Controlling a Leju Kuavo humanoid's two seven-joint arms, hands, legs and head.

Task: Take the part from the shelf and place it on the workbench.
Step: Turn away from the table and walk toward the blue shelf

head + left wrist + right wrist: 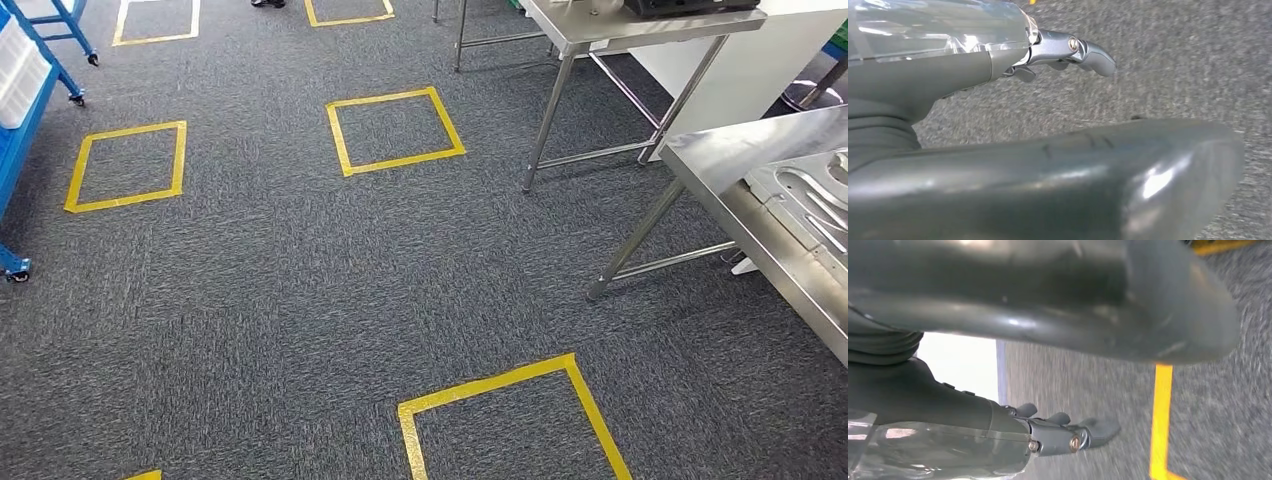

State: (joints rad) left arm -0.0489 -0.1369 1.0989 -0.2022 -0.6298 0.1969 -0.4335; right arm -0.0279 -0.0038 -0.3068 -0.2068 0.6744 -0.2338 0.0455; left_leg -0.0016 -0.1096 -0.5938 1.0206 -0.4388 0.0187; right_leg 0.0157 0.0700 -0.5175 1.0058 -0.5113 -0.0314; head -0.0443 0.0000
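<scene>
Part-wise, I can't pick one out for certain; the blue shelf sits at my far left, and the steel workbench at my right carries a pressed metal piece that may be one. Between them lies carpet with yellow tape squares, likely standing marks. From the left wrist, my left hand hangs over carpet, fingers loosely extended, gripping nothing. From the right wrist, my right hand hangs likewise, fingers straight and empty, beside a tape line.
</scene>
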